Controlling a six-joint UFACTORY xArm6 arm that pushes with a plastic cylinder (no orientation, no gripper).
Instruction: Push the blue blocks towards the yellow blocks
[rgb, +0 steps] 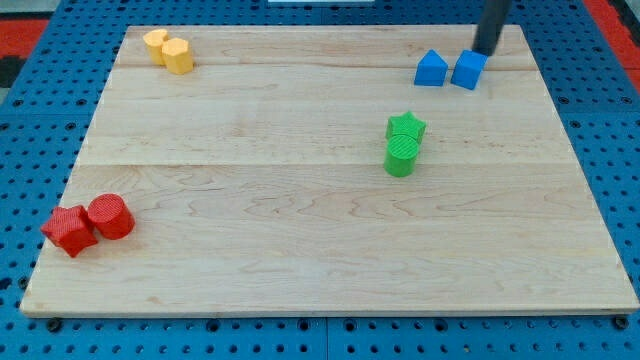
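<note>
The green pair is taken as the landmark, since it sits nearest the middle of the wooden worktop (300, 250).

Nearest the view's bottom, far to the left of and below the green pair, two red blocks are seen touching each other at the worktop's lower left corner: a red angular block (69, 230) and, just to its right, a red cylinder (110, 216).

The green pair itself is made up of a green cylinder (402, 156) and, touching it on the upper side, a green star-shaped block (407, 126).

Above the green pair and a little to its right, the two blue blocks are found near the worktop's top right edge, side by side with a small gap between them: a blue house-shaped block (431, 68) and a blue cube (468, 70).

My tip (484, 52) is seen just above the blue cube, at its upper right, close to or touching it; contact cannot be told for certain. No gripper is carried, so nothing is held.

Far to the upper left of the green pair, at the top left corner, two yellow blocks are seen touching: a yellow rounded block (155, 42) and a yellow hexagonal block (178, 56).

Between the blue and yellow pairs only bare wood is seen; the green pair lies below that line. A blue pegboard (20, 150) surrounds the worktop.
</note>
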